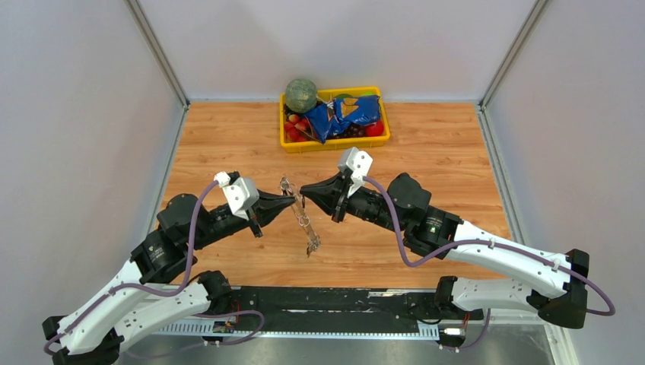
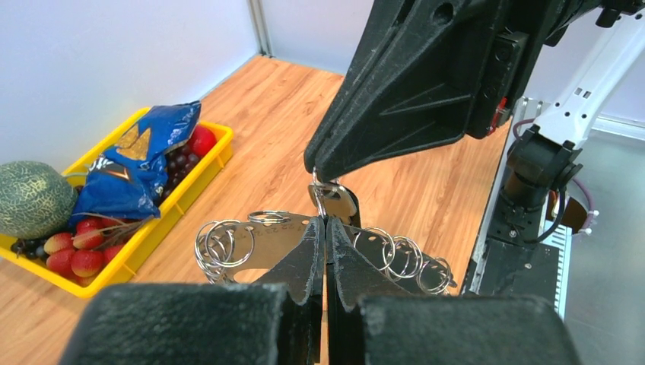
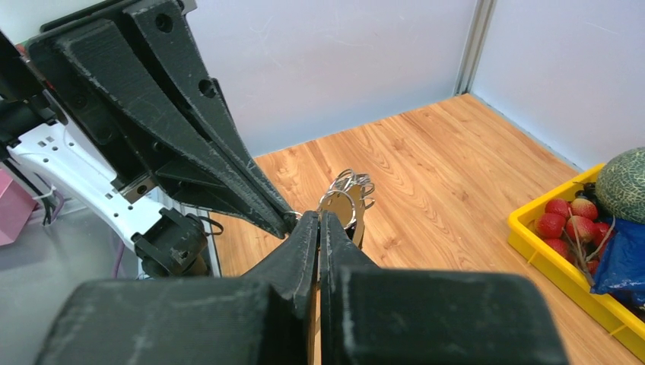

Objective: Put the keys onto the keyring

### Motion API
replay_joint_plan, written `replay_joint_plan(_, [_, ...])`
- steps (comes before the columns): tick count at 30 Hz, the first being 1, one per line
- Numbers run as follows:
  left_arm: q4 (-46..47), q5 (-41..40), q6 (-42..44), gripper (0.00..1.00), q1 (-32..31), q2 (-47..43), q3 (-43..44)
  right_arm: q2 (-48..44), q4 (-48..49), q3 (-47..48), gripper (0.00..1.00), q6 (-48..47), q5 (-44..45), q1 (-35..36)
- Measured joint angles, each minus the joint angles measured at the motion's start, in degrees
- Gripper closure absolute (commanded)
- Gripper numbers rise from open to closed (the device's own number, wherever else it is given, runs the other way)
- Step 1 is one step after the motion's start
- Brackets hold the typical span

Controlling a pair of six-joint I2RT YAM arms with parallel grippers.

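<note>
The keyring [image 1: 305, 222] is a flat silver strip fringed with small rings, hanging tilted above the table between both arms. In the left wrist view the keyring [image 2: 228, 243] spreads to both sides of my left gripper [image 2: 327, 220], which is shut on its middle. My right gripper [image 1: 303, 190] meets my left gripper [image 1: 293, 201] tip to tip. My right gripper [image 3: 319, 215] is shut, and a small silver and black key [image 2: 337, 202] sits at its tips against the keyring [image 3: 351, 184]. The key's blade is hidden.
A yellow tray [image 1: 335, 143] stands at the back middle with a green melon [image 1: 301, 94], a blue snack bag [image 1: 350, 114] and red fruit. Grey walls close the left, right and back. A black rail [image 1: 327, 300] runs along the near edge.
</note>
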Motion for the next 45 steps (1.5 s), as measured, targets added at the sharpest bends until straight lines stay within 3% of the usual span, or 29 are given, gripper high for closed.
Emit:
replay_joint_plan(21, [2.58,1.6,-0.24,1.0,0.07,-3.08,-2.25,0.48,0.13,-0.28,1.0,2.01,0.98,0.0])
replay_joint_plan(24, [2.78,1.64,-0.37,1.0,0.07,-3.56,-2.49,0.33,0.15,-0.87,0.91,2.54,-0.24,0.0])
replay_joint_plan(28, [3.69,2.47,-0.57,1.0,0.04,-3.91,-2.51,-0.5,-1.55,-1.18,0.67,3.32,-1.53,-0.09])
replay_joint_plan(31, [4.57,3.43,-0.74,1.0,0.04,-4.33,-2.51,-1.75,-3.26,-1.27,0.59,3.39,-2.27,-0.17])
replay_joint_plan(45, [8.41,10.32,-3.52,1.0,0.04,-4.39,-2.51,-7.37,-13.29,1.77,0.52,-5.22,-10.03,-0.2])
